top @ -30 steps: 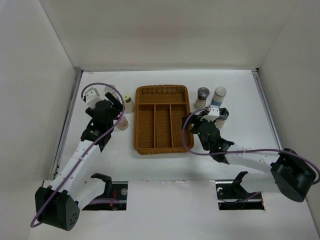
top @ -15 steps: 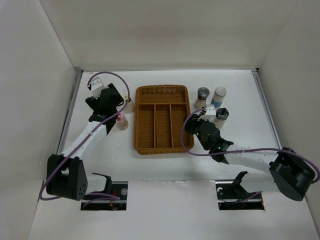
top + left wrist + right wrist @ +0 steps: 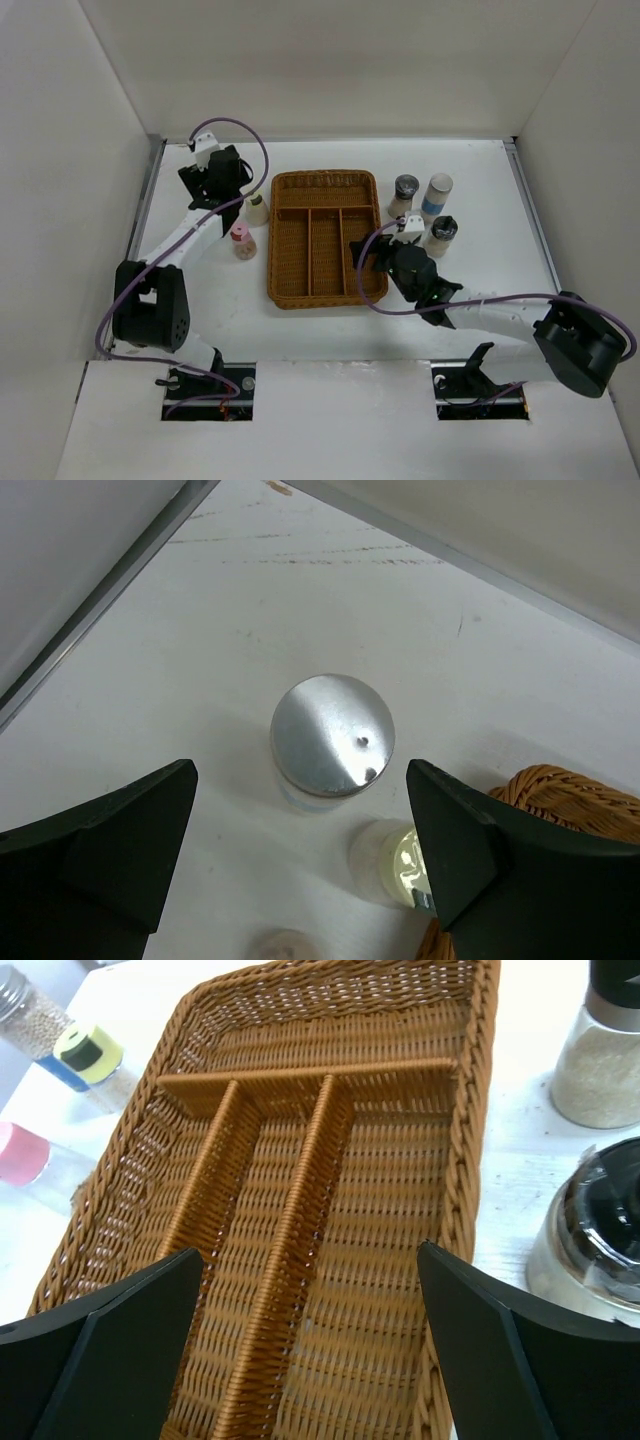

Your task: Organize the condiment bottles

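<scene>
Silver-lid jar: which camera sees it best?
The left wrist view: the silver-lid jar stands in the middle, its shiny cap seen whole from above. The right wrist view catches only part of it at the top left corner. In the top view the left arm hides it.

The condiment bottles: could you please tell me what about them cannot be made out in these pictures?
Top external: the silver-capped jar is hidden under the left gripper.
Left wrist: the pink-capped jar is cut off by the bottom edge; the yellow-capped jar is partly behind a finger.
Right wrist: the nearest black-capped jar is cut off by the right edge.
Label text: too small in every view.
</scene>
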Motion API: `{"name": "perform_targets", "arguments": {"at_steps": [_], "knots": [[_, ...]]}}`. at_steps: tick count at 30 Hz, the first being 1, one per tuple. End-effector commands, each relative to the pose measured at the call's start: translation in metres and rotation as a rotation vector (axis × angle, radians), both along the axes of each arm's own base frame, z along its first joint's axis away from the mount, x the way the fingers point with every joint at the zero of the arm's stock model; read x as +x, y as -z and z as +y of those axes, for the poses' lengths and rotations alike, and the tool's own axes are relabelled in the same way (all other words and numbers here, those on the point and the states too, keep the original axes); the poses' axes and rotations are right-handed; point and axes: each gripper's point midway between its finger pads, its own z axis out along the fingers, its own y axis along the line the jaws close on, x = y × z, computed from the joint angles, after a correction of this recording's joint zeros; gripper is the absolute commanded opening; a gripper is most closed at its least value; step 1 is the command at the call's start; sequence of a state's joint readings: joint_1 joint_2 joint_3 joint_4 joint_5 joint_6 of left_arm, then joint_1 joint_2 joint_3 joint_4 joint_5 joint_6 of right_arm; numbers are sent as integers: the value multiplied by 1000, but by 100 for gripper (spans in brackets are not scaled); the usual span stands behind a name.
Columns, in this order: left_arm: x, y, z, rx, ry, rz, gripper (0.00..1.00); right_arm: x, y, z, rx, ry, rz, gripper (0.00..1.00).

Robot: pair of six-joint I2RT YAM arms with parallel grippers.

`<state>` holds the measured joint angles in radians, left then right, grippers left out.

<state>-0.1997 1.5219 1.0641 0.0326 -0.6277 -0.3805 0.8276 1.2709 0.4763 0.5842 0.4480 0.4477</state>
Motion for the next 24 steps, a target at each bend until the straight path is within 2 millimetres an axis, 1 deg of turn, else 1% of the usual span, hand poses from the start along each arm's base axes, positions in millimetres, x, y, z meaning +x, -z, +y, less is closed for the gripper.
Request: {"name": "perform_targets", "arguments": {"at_steps": [1,5,8,11,14,17,18,21,23,24], "knots": [[22,-25,-3,30,25,-48,86,4,-25,15,58,-28,-55,97],[33,-14,-3,29,28,-26,86,5,-26,16,48,-33,-60,99],[41,-4,-4,19,41,-8,85,4,-22,18,43,-37,-47,100],[44,4,-1,-5,30,0,82,4,-23,17,43,-34,-51,100],[50,9,1,-11,33,9,79,4,-20,18,41,-39,-40,100],[53,16,4,-11,24,23,75,4,-21,17,41,-35,-43,100],[54,17,4,-8,25,28,71,4,-19,16,42,-34,-38,100],[53,15,6,-9,17,21,52,5,-17,17,34,-34,-30,100],[50,5,7,-10,13,0,44,5,-19,17,37,-34,-35,100],[47,-4,8,-7,7,-20,42,5,-18,16,41,-31,-32,100]]}}
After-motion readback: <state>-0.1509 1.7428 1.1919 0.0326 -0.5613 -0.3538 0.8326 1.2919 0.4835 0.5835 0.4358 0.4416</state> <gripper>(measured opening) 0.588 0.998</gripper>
